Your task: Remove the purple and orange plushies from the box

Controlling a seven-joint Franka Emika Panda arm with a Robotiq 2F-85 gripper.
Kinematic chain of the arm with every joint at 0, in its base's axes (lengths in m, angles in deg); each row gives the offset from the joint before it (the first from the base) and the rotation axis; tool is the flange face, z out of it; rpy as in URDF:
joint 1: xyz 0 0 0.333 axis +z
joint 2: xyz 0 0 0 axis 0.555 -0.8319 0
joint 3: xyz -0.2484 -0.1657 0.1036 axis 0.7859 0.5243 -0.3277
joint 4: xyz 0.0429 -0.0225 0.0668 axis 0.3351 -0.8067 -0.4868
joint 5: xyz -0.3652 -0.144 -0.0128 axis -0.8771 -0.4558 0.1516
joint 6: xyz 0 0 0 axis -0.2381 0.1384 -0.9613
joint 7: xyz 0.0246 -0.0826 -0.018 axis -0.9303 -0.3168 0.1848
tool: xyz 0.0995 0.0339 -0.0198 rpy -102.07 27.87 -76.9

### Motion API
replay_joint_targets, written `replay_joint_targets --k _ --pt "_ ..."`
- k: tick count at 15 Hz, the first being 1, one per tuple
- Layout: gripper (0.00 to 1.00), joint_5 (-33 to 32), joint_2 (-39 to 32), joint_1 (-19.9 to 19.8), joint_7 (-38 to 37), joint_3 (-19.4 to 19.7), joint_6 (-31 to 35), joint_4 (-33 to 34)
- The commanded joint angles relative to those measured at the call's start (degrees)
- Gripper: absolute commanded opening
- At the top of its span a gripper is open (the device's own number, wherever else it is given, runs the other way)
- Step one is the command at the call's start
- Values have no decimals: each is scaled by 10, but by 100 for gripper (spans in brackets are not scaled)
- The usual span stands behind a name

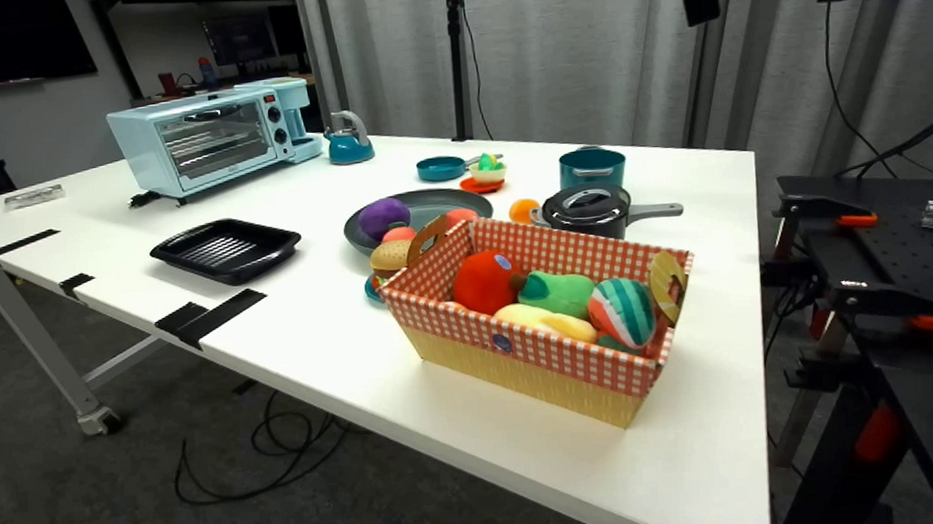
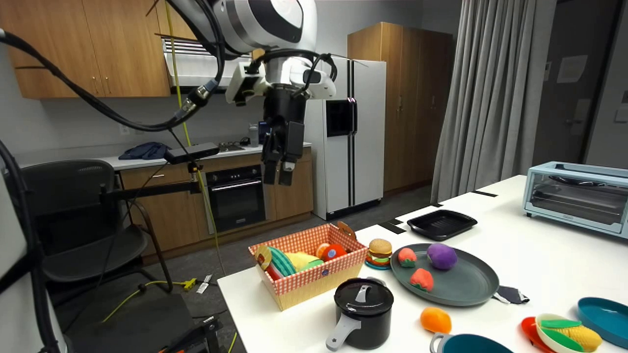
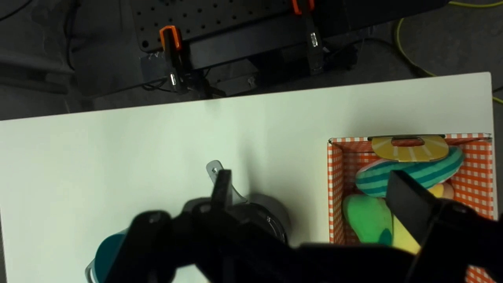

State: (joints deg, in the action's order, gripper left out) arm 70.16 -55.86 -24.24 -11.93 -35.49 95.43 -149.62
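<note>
Grey curtains (image 1: 584, 61) hang behind the white worktop (image 1: 303, 193), where the purple plushie (image 2: 442, 256) lies on a grey plate (image 2: 468, 282) and the orange plushie (image 2: 435, 320) sits just beside it, both outside the checked box (image 2: 314, 286). My gripper (image 2: 278, 175) hovers above, its jaws spread wide.

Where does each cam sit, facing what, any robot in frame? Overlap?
An exterior view: higher than the table, looking over the pot and box toward the fridge; arm and open gripper show.
An exterior view: off a table edge, box nearest, looking toward the toaster oven and curtain; part of the gripper shows up top.
Wrist view: by the gripper, looking down at table and box; fingers show, spread.
Both exterior views share the box, pot, toaster oven, black tray and purple plushie.
</note>
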Motion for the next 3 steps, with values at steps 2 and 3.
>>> replay_joint_targets --k 2,3 --pt "100 5 0 -21 4 -19 -1 0" --pt "100 5 0 -21 4 -19 -1 0"
